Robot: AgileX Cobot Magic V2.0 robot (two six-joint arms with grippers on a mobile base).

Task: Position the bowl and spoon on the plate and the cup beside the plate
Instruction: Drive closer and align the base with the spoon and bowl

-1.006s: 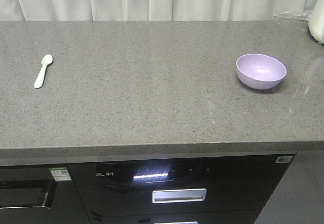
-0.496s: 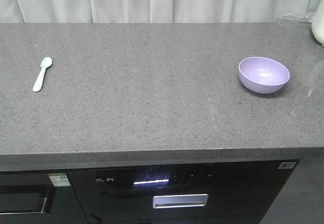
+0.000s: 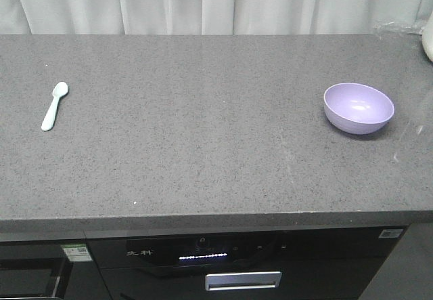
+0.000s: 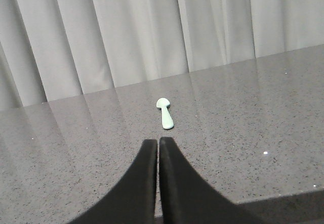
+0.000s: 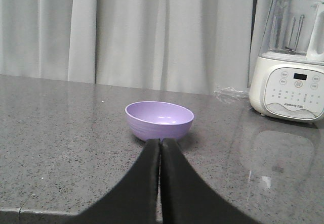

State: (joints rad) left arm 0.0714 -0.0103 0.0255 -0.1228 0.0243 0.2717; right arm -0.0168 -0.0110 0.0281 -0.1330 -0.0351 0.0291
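Observation:
The lavender bowl (image 3: 358, 108) stands upright on the grey counter at the right; in the right wrist view the bowl (image 5: 159, 120) sits just beyond my right gripper (image 5: 161, 142), which is shut and holds nothing. The mint-green spoon (image 3: 54, 105) lies flat at the far left of the counter. In the left wrist view the spoon (image 4: 164, 113) lies a short way ahead of my left gripper (image 4: 158, 142), also shut and empty. Neither arm shows in the front view. The plate and the cup are out of view.
A white blender (image 5: 292, 57) with a clear jug stands at the back right, its edge (image 3: 428, 46) showing in the front view. Grey curtains (image 3: 203, 2) hang behind the counter. The counter's front edge (image 3: 203, 215) runs above dark oven drawers (image 3: 223, 266).
The whole front view has shifted: counter, spoon and bowl sit lower in the frame and the bowl a little further right, so the camera moved. Neither object moved on the counter.

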